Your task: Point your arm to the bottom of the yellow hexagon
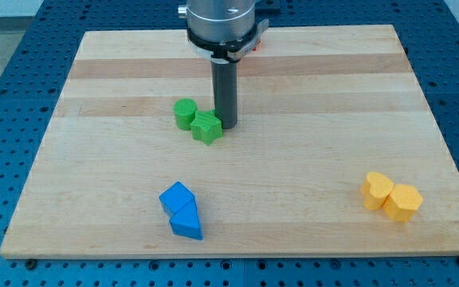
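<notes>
The yellow hexagon (402,202), near the board's (309,88) 4 o'clock corner touching a yellow block (377,190), looks light, hard and slide-prone, so my tip (228,123), holding nothing beside the green star (206,127), should stop under its bottom edge.

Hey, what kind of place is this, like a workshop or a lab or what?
Probably a robotics lab bench. A wooden board lies on a blue perforated table, small coloured blocks sit on it, such as the yellow hexagon, and my tip rests beside a green block.
</notes>
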You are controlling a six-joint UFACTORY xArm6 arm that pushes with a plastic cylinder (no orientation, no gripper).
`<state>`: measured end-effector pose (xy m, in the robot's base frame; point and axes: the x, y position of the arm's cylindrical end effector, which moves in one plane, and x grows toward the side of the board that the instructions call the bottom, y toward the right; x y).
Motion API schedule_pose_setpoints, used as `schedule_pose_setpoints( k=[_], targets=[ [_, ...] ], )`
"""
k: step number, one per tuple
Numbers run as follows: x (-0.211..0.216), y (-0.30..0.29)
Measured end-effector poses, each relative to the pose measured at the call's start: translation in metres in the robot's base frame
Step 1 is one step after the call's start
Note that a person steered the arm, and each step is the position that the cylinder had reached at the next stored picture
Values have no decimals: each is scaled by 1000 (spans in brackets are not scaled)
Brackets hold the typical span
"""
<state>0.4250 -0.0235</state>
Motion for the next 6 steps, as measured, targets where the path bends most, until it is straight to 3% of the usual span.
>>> schedule_pose_setpoints(
  k=[1, 2, 3, 4, 5, 6],
  targets=[
    [27, 32],
    [102, 53],
    [131, 53],
    [153, 92],
    [186, 175],
    [187, 187]
  ],
)
